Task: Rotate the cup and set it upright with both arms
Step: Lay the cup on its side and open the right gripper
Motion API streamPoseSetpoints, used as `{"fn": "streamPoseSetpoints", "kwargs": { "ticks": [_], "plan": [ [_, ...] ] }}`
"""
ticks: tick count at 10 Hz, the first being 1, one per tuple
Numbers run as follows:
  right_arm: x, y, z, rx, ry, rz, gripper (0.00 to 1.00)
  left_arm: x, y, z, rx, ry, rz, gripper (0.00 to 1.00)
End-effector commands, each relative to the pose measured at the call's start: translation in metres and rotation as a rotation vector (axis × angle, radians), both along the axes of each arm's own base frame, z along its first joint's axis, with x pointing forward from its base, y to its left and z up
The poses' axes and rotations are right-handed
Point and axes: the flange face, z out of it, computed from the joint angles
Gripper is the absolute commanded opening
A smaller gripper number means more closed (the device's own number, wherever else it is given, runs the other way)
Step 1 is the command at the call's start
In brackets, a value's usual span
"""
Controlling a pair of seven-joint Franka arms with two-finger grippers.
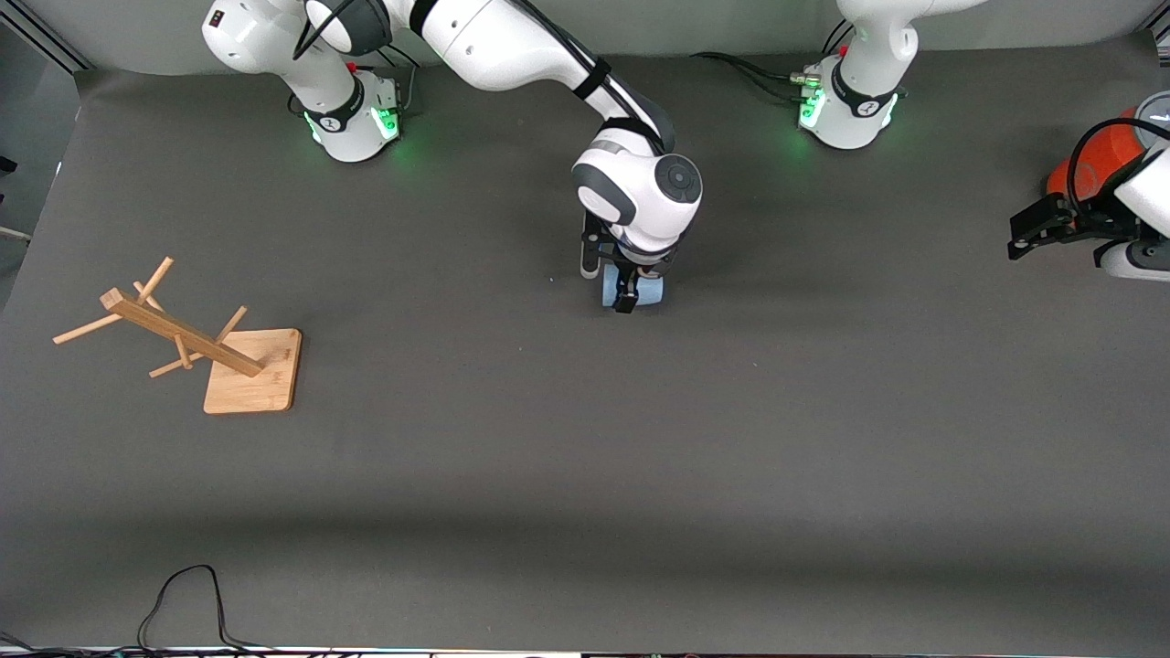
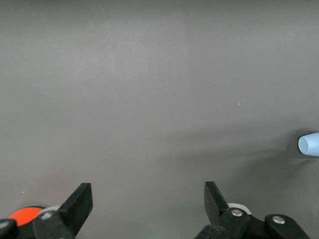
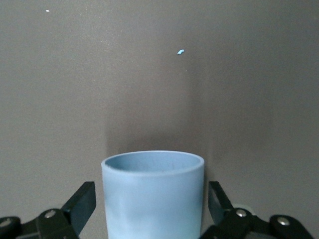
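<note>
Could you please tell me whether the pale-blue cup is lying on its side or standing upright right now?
On its side. In the front view the cup lies on the table under the right pincer; the right wrist view shows its fingers straddling it, apart.

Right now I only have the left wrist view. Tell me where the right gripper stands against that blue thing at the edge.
Observer: The right gripper straddles the cup, one finger on each side, fingers apart.
Operator: Give me the cup's pose.
Observer: It lies on its side on the table, under the right arm's wrist.
Operator: Report what's near my left gripper.
Observer: The left gripper hangs open beside the orange cylinder at the left arm's end of the table.
</note>
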Motion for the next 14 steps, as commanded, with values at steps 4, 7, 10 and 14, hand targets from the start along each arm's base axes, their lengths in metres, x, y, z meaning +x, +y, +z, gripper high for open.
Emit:
{"fn": "streamPoseSetpoints", "kwargs": {
  "ticks": [4,7,10,14],
  "plan": [
    [0.003,0.003,0.057,0.0,-0.017,-0.015,1.0,0.001,0.005,0.002,-0.006,0.002,0.035,1.0],
    [-0.002,-0.014,0.136,-0.02,0.046,0.016,1.0,0.001,-0.003,-0.001,-0.016,0.015,0.076,1.0],
    [0.022,-0.08,0.237,-0.033,0.17,0.185,1.0,0.007,-0.058,-0.017,-0.058,0.044,0.11,1.0],
    [0.083,-0.216,0.33,0.057,0.29,0.407,1.0,0.008,-0.178,-0.053,-0.002,0.054,0.168,1.0]
  ]
}}
